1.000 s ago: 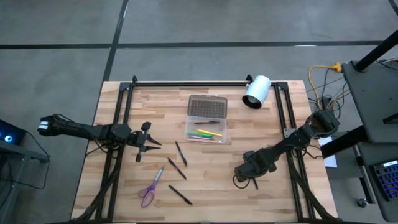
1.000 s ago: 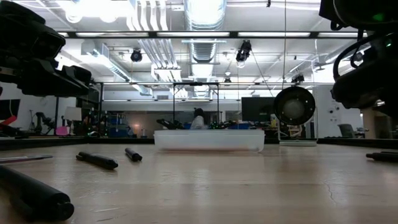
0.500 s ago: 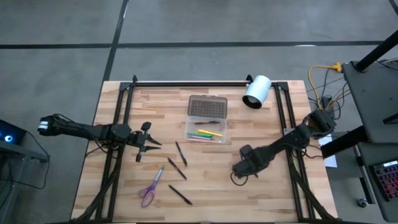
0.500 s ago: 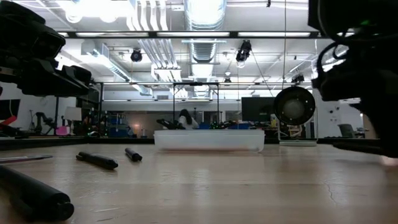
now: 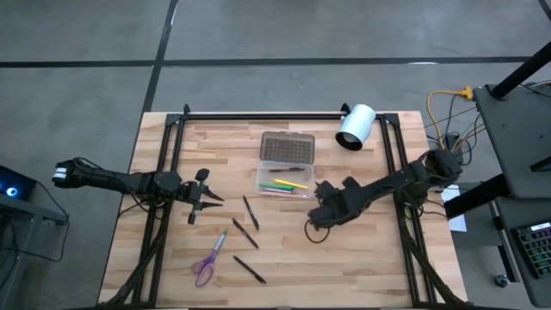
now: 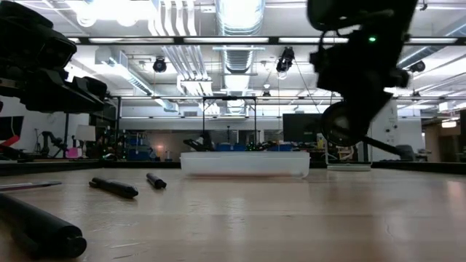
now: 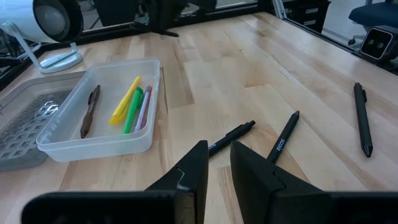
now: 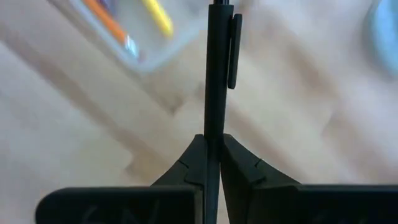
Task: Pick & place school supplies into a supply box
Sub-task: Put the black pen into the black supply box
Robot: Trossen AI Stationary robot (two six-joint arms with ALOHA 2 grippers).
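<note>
Only the right wrist cam shows it: right gripper (image 8: 212, 155) clenched on a slim black pen (image 8: 216, 74) with a clip, just beside the clear plastic supply box (image 8: 134, 37). Left gripper (image 7: 217, 163), near the table's left edge, stands slightly parted, holding nothing.

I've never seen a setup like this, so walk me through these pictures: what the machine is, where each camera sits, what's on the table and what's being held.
It is a robot with two dark arms working at a wooden table.

One camera looks straight down, one sits at table height, and one rides on each wrist.

Near the table's middle is the supply box, a clear case with its dotted lid folded open and coloured pens inside. Behind it stands a white cylinder.

Loose black pens and purple scissors lie on the wood.

The right gripper is just beside the box, shut on a black pen, as its wrist view shows.

The left gripper waits at the left, holding nothing, its fingers slightly apart.
</note>
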